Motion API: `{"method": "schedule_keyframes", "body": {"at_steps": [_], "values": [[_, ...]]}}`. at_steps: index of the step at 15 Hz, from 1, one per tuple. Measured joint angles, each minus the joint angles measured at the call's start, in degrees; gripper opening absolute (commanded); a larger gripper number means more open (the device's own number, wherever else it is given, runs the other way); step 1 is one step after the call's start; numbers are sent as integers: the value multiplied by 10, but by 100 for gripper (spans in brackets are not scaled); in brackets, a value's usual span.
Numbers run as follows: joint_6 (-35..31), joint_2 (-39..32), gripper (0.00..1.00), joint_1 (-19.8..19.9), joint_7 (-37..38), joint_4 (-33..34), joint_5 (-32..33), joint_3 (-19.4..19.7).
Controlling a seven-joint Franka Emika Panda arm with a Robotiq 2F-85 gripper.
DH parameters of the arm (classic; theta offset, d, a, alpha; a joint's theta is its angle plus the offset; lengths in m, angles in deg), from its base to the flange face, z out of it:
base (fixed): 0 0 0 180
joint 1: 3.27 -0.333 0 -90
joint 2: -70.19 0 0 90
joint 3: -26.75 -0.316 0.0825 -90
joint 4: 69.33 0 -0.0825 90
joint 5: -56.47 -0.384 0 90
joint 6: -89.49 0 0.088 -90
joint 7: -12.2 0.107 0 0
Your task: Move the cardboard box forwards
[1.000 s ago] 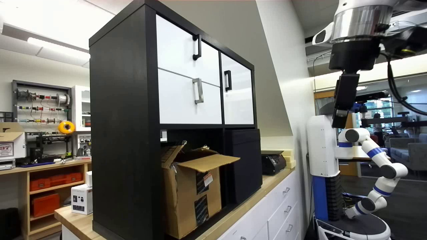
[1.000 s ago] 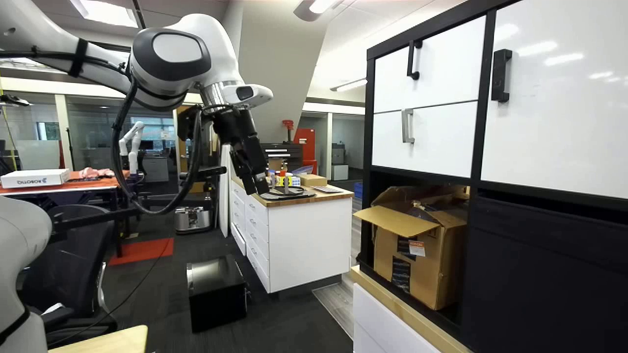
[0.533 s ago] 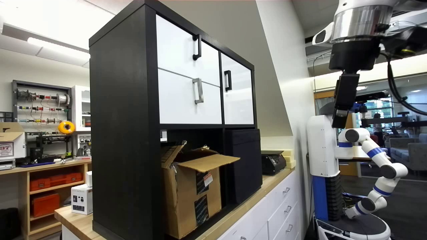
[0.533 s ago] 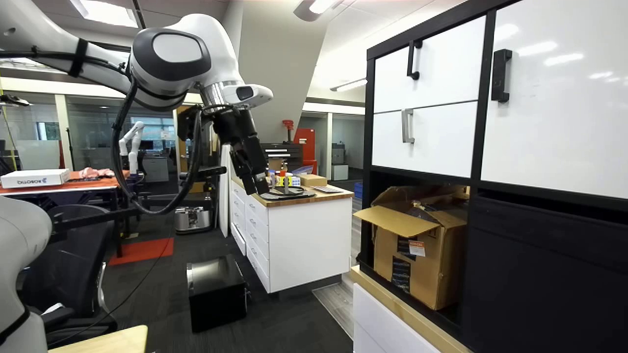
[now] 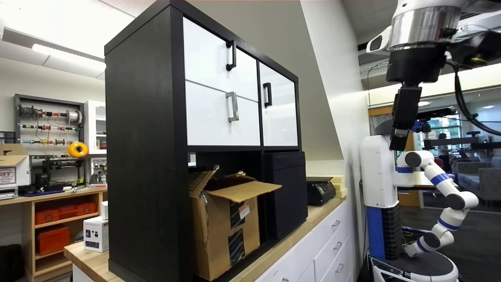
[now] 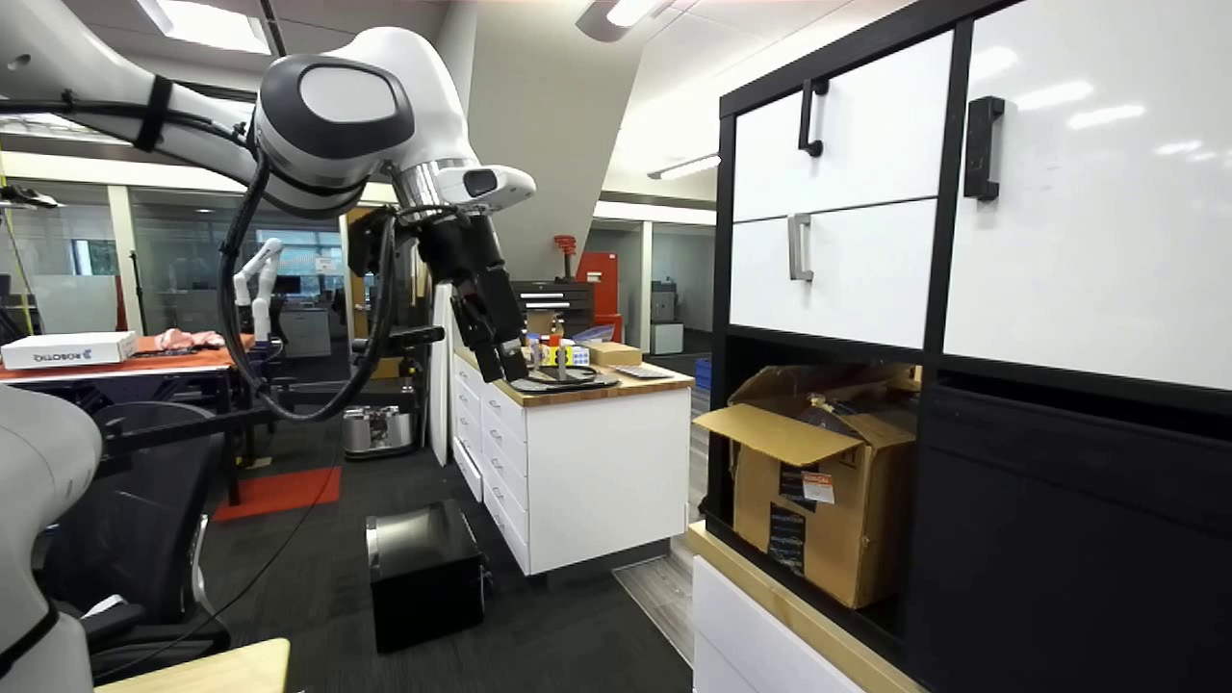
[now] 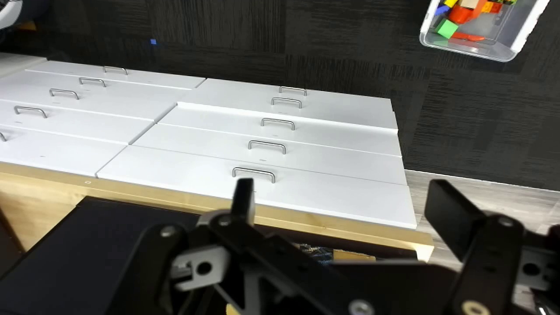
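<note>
- Your end effector (image 7: 340, 197) is spread wide, nothing between its jaws; in both exterior views it hangs high, well apart from the cardboard box (image 6: 835, 539).
- You'll find the cardboard box inside the lower bay of the black-and-white cabinet (image 5: 141, 137), beside a black insert (image 5: 287, 192), with its front flap (image 6: 775, 433) jutting out through the opening.
- Pinch that front flap and it will probably fold or tear at the crease before the load shifts, since it looks loose and thin.
- Push or pull off-centre and you may swivel the cardboard box until a corner jams against the bay's side.
- I can't tell which way "forwards" runs. If it means outward, going too far could tip the load, because only a narrow strip of counter (image 5: 282, 248) shows ahead of the cabinet.
- Come in too high and you risk snagging the silver pull handle (image 5: 234, 106) on the drawer front above the opening.
- Your wrist view shows just a sliver of the cardboard box past the end effector, so a misjudged approach is possible.
- Against the earlier exterior frames, you have no visible change: arm (image 6: 337, 115), end effector and cardboard box match. There's no earlier wrist frame to compare.
</note>
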Motion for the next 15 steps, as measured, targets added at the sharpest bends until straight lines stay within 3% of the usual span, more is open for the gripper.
{"method": "schedule_keyframes", "body": {"at_steps": [7, 11, 15], "values": [[0, -11, 100, -5, -25, 3, -4, 10], [2, -92, 100, -32, -115, 27, -18, 55], [13, -155, 100, -43, -167, 57, -24, 75]]}}
